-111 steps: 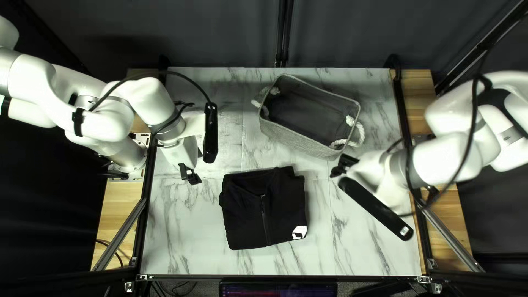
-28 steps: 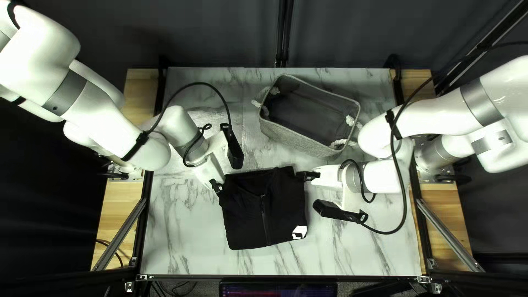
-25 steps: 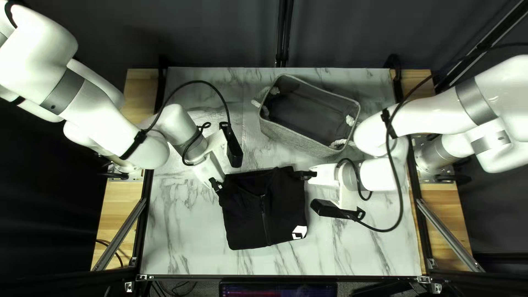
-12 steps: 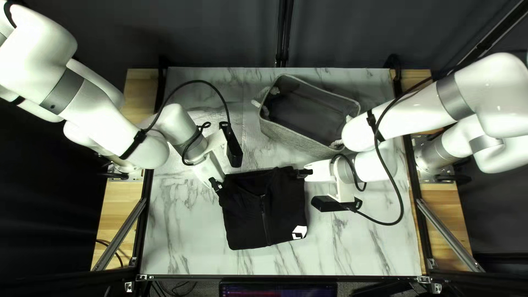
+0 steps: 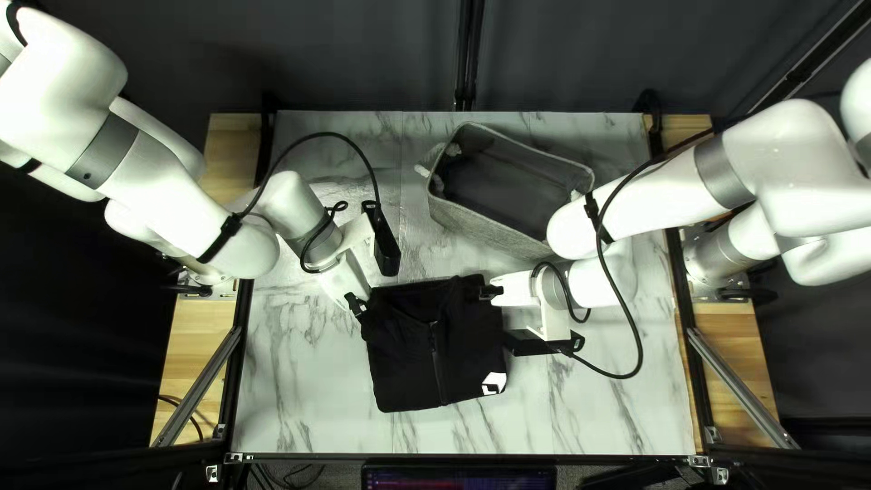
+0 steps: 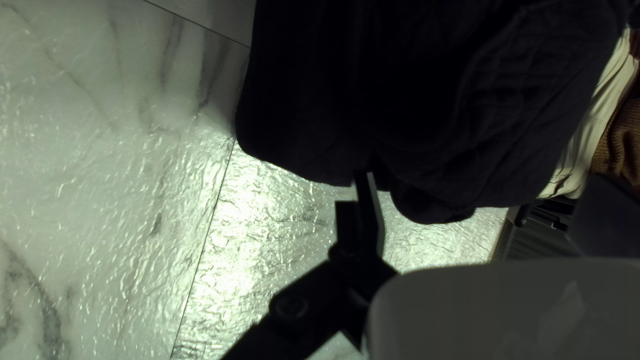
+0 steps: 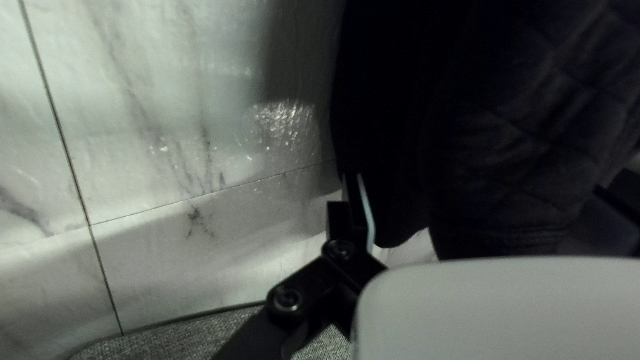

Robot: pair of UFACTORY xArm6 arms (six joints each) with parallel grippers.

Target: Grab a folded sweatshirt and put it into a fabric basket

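Observation:
The folded black sweatshirt [image 5: 413,372] lies flat on the marble table, its zipper showing. My left gripper [image 5: 356,307] is at its upper-left corner in the top left view. My right gripper [image 5: 491,292] reaches over its upper-right edge from the right. In the left wrist view my left gripper [image 6: 362,183] meets the dark sweatshirt [image 6: 413,100] ahead. The right wrist view has my right gripper [image 7: 352,183] against the sweatshirt [image 7: 533,133], whose quilted cloth spreads beside it. Pale blocks partly hide both grippers. The grey fabric basket [image 5: 485,227] stands upright with its top uncovered.
The basket is beyond the sweatshirt on the table [image 5: 318,399]; my right arm's wrist overlaps its near right corner in the top left view. A rope handle [image 5: 431,168] sticks out at its left end. The basket's side [image 7: 167,340] appears beside my right gripper.
My right gripper has come in from the right and moved further left, onto the sweatshirt's edge. My left gripper came down to the opposite corner and has since stayed still. Sweatshirt and basket look unmoved.

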